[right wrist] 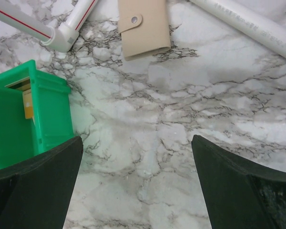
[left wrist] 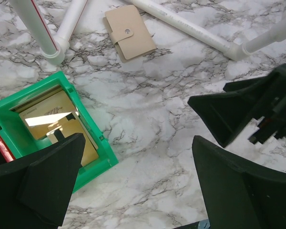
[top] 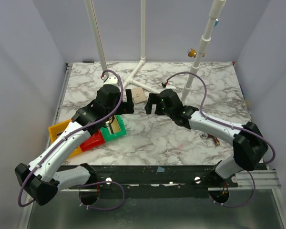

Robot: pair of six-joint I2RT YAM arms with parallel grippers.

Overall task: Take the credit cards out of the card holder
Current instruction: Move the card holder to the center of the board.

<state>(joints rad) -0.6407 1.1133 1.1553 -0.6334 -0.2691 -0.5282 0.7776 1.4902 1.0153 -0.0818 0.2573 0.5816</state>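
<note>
The card holder [top: 138, 95] is a flat beige sleeve held shut by a snap tab. It lies on the marble table between the legs of a white pipe stand. It shows at the top of the left wrist view [left wrist: 129, 32] and the right wrist view [right wrist: 144, 27]. The credit cards are hidden. My left gripper [top: 128, 100] [left wrist: 138, 140] hovers open just left of the holder, nothing between its fingers. My right gripper [top: 150, 104] [right wrist: 136, 139] faces it from the right, also open with nothing in it, and shows in the left wrist view [left wrist: 248, 109].
A green bin [top: 113, 128] [left wrist: 62, 81] [right wrist: 47, 109] with tan flat pieces inside sits under the left arm, with a red bin [top: 92, 141] and a yellow bin [top: 59, 130] beside it. The white pipe stand [top: 143, 67] spreads its legs around the holder.
</note>
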